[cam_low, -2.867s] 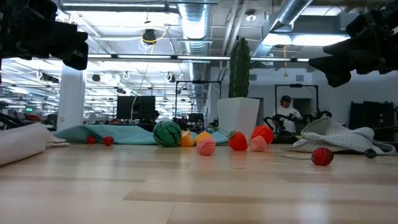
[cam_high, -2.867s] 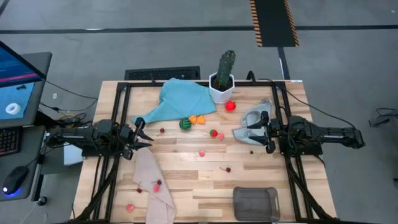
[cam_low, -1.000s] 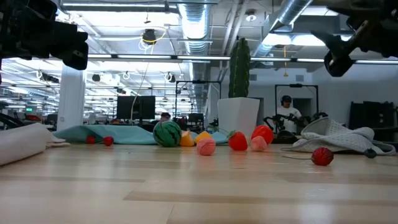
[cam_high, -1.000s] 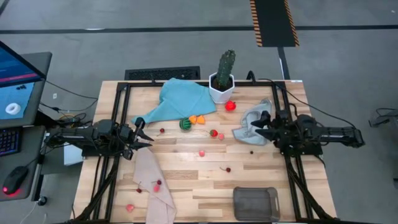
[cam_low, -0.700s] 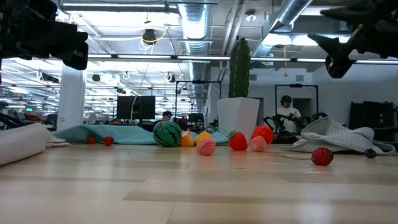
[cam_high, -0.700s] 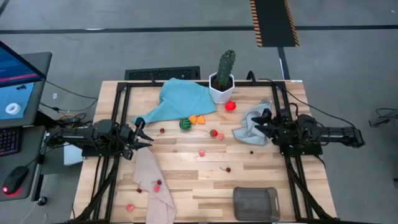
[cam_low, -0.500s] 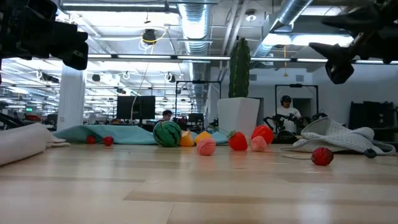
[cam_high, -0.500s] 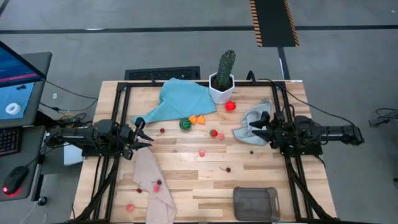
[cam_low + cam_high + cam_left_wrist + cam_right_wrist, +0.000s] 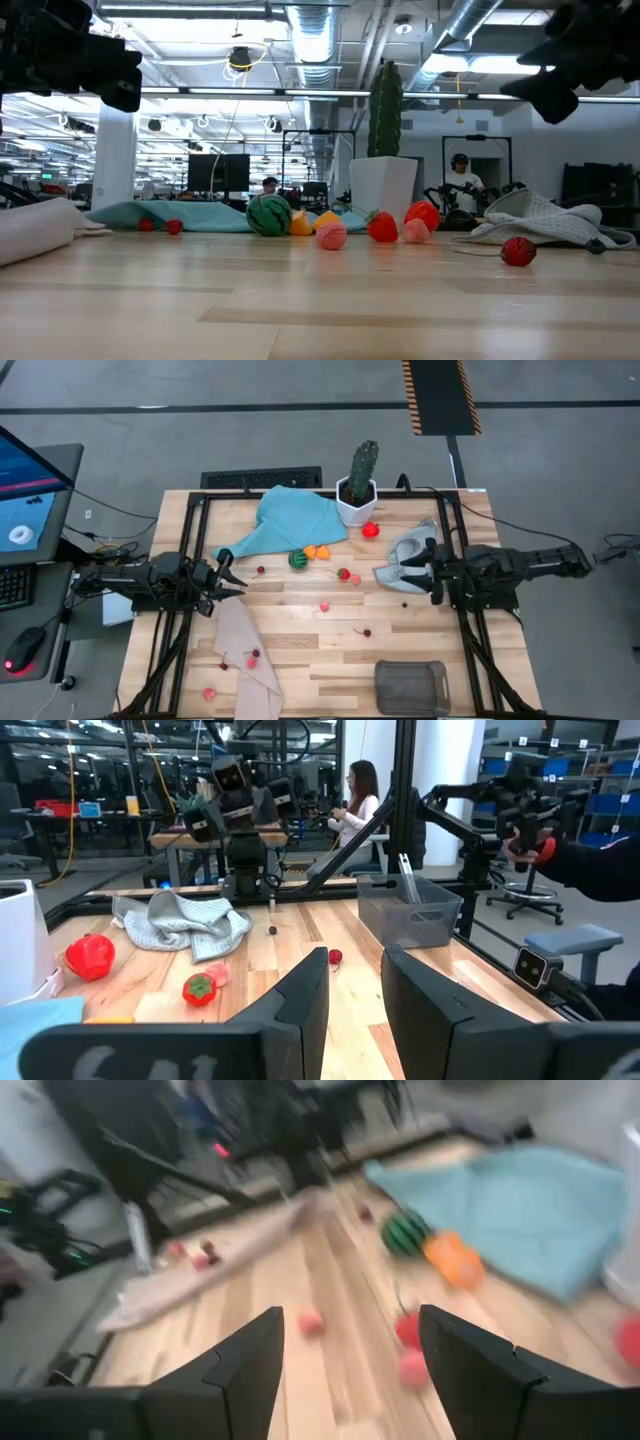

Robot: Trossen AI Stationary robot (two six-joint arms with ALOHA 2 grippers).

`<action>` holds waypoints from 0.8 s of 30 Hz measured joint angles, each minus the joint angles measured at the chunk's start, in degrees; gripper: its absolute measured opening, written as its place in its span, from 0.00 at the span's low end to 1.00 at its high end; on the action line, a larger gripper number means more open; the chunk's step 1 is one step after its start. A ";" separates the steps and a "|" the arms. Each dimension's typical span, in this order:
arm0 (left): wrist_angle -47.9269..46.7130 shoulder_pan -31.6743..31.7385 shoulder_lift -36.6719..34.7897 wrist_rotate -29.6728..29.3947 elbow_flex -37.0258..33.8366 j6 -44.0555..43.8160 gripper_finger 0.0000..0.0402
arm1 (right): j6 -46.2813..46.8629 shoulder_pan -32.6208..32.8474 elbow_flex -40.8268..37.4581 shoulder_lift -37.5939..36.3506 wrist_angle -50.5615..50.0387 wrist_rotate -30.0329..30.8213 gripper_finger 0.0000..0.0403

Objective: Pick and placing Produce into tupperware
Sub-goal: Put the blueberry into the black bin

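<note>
My right gripper (image 9: 428, 570) hangs above the table with its fingers spread and nothing between them, over the near edge of the crumpled grey-white rag (image 9: 405, 555). Nearest to it, just ahead and below, lies a tiny near-black blueberry-like piece (image 9: 405, 603) on the bare wood; I judge it light, hard and prone to roll, so I would close across its middle from straight above.

Further ahead of the gripper sit the small red toy strawberry (image 9: 343, 573) and the pink piece (image 9: 354, 579) touching it, with another pink piece (image 9: 324, 606) off to one side. These look like smooth moulded plastic: stiff, slippery, not fragile. I would take the strawberry across its widest part, clear of its pink neighbour.

Beyond those are the green striped watermelon ball (image 9: 296, 560) and the orange pieces (image 9: 317, 551), at the hem of the teal cloth (image 9: 290, 518). The ball is the roundest thing here and, I think, the likeliest to squirt out of the pads.

The clear greyish rectangular plastic tub (image 9: 411, 687) stands well apart, off to the gripper's side at the table's front edge.

Farthest off, my left gripper (image 9: 228, 579) waits across the table, fingers (image 9: 300, 1003) nearly together on nothing.
</note>
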 joint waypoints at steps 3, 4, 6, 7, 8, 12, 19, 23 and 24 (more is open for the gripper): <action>0.81 0.02 -0.03 -1.06 0.00 -2.77 0.21 | 6.43 -0.28 5.55 5.80 -7.51 0.20 0.63; 0.88 0.02 -0.02 -1.42 0.00 -3.06 0.21 | 8.65 -0.47 7.43 7.85 -10.42 0.18 0.63; 1.86 0.02 0.00 -2.51 0.00 -1.81 0.21 | 13.64 -0.52 10.97 11.99 -16.78 0.12 0.63; 2.76 0.02 0.00 -2.88 0.00 -1.24 0.21 | 16.28 -0.51 12.41 14.08 -20.12 0.09 0.63; 4.02 0.02 0.00 -3.02 0.00 -0.87 0.21 | 19.12 -0.51 13.76 16.27 -23.21 0.07 0.63; 10.27 0.02 -0.02 -3.06 0.00 -0.97 0.21 | 29.59 -0.39 17.65 25.07 -32.70 -0.97 0.63; 12.89 0.00 -0.02 -4.33 0.00 -4.00 0.21 | 36.92 1.79 19.97 37.11 -33.88 -7.82 0.63; 11.65 0.02 0.00 -6.56 0.00 -3.34 0.21 | 41.38 4.02 20.53 42.26 -33.68 -7.84 0.63; 11.55 0.01 -0.02 -7.06 0.00 -3.35 0.21 | 42.53 4.55 20.53 43.34 -33.19 -7.84 0.63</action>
